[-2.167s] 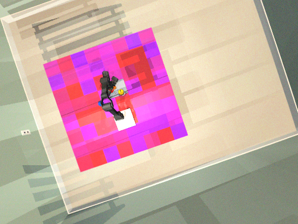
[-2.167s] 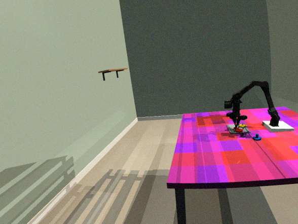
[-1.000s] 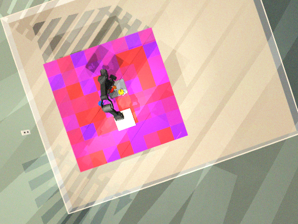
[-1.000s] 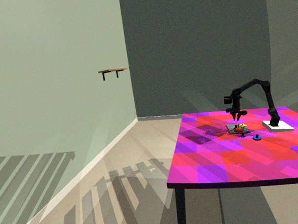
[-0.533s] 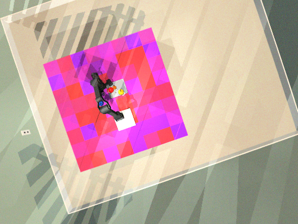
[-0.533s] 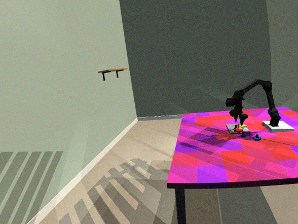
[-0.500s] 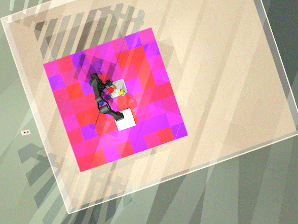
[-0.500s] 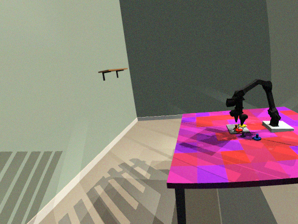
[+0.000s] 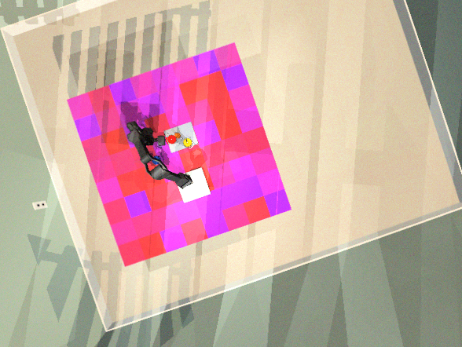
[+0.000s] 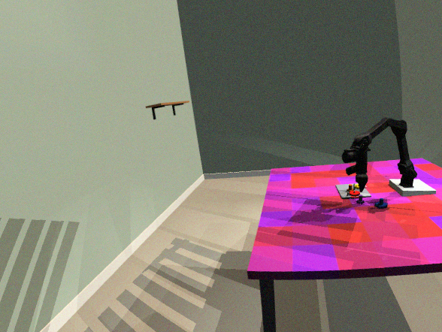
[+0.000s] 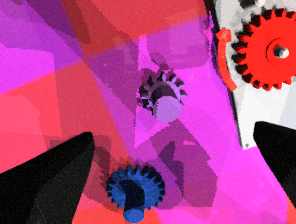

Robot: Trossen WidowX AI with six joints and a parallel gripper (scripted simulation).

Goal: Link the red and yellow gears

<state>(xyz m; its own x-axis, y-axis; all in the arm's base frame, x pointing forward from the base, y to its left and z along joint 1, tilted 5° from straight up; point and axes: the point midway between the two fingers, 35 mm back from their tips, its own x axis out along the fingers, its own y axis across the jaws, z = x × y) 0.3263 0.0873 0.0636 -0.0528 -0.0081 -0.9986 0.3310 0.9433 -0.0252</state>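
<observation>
Gripper (image 9: 160,140) (image 10: 361,188) (image 11: 174,134) above toothed blue gear (image 9: 156,160) (image 10: 381,205) (image 11: 119,192).

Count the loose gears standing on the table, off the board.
2: a purple gear beside the grey board, and a blue gear farther from it. Others may be hidden.

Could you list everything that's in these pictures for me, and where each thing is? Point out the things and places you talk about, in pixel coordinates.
Red gear (image 9: 171,140) (image 10: 354,193) (image 11: 267,57): one, red, on the board.
Yellow gear (image 9: 188,143): one, yellow and black, on the board.
Orange gear (image 9: 177,135): one, orange, on the board.
Blue gear (image 10: 381,205) (image 11: 131,186): one, blue, on the table.
Small gear (image 11: 176,89): one, purplish-grey, between blue gear and board.
Board (image 9: 181,148) (image 11: 256,109): one, grey, on the table.
Table (image 10: 312,259): one, pink-red-purple, inside the room.
Wall shelf (image 10: 171,104): one, brown, left wall.
Arm (image 9: 146,157) (image 10: 403,150): one, black, on a white base.
Pincer (image 11: 174,134): one, black, open beside the board.
</observation>
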